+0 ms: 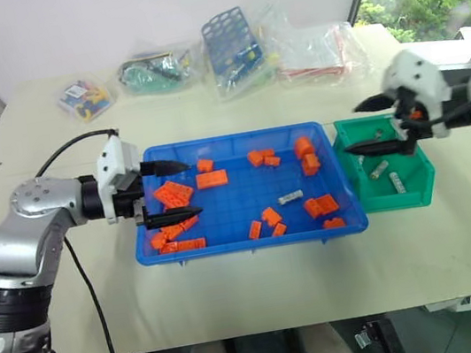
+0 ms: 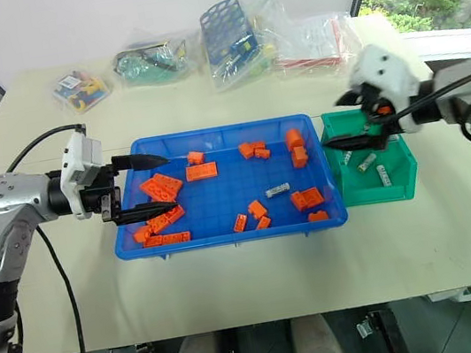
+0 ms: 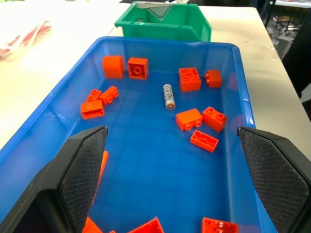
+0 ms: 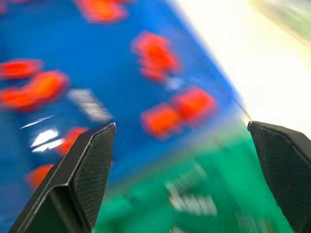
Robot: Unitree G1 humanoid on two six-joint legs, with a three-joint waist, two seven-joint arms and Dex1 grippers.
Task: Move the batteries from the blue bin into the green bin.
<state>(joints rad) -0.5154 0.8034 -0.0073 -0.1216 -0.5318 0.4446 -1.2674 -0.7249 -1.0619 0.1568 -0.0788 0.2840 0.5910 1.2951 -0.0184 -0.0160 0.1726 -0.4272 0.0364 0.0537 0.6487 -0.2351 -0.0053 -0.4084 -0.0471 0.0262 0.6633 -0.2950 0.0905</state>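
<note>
- Risk: the one small silver-grey cylindrical battery [image 1: 290,196] left in the shallow bright-blue plastic bin [image 1: 247,239] lies among orange plastic bricks [image 1: 321,206], so a grab could catch a brick.
- Deeper green plastic bin [image 1: 418,187], at the blue bin's 3 o'clock, holds several batteries.
- Right tool [image 1: 371,126] hovers there, jaws apart, empty.
- Left tool [image 1: 177,189], jaws apart, sits at 9 o'clock.

Left gripper [image 1: 170,190] at centre-left of the frame, arm extended level, fingers spread apart, empty. Right gripper [image 1: 371,126] at right of frame, tilted downward, fingers wide apart, empty.
</note>
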